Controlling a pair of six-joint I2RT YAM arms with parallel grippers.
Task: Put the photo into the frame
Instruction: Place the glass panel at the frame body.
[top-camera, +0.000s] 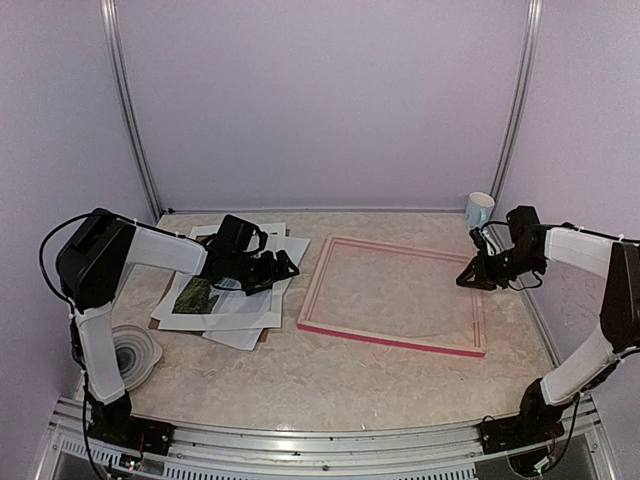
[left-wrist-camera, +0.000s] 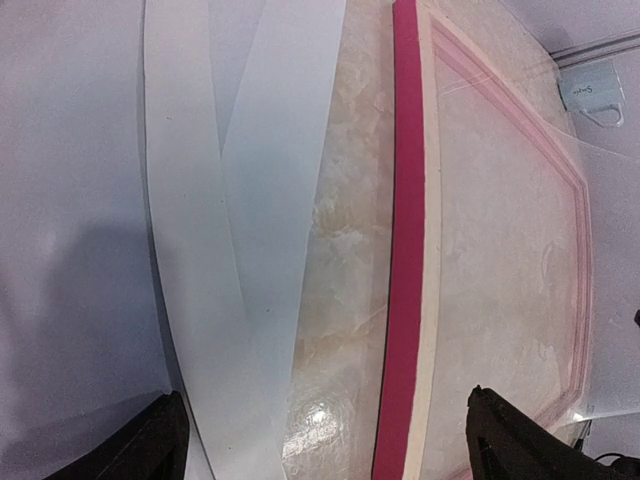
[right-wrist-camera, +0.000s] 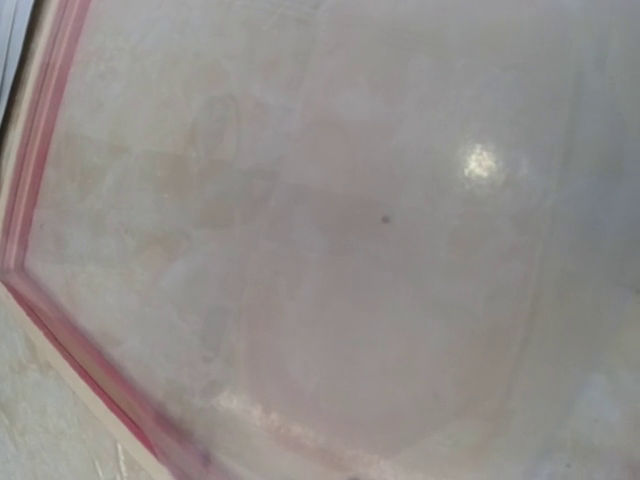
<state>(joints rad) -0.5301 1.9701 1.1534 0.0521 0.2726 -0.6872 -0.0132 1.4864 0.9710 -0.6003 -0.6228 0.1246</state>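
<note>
1. Closest to where I stand, a pale ridged dish (top-camera: 138, 352) sits on the desk (top-camera: 330, 385) by the left arm's base. It is well behind the left claw (top-camera: 288, 267), and I can't make out anything in it.
2. That left claw hangs low over a loose fan of white sheets (top-camera: 240, 310). Its fingers are spread wide with nothing between them, and they point toward the frame (top-camera: 390, 340).
3. On those sheets lies the photo (top-camera: 196, 296), flat and dark green. It is behind the left claw's tips, back along the forearm toward the base.
   - Its long axis slants from near-left to far-right, at an angle to that forearm.
   - As I judge it, the coming move turns on this: the left claw must draw back to reach the print, not push forward.
4. Ahead of the left claw, just past the sheets' edge with a bare strip of desk between, the frame lies flat.
   - Its pale face is up and its pink edge faces me, with the long axis running across the desk.
   - No print is in its opening and the desk's marbling shows through. A glint hints at a clear pane, though I can't be sure.
5. At the frame's far short side sits the right claw (top-camera: 468, 280), its tips at the rail.
   - The fingers look drawn close together, but I cannot tell whether they pinch anything.
   - It is well apart from the photo, so the left arm is plainly the nearer one.
6. Farthest back, behind the right claw near the wall, stands a white cup (top-camera: 480, 209) whose inside is hidden from me.
</note>
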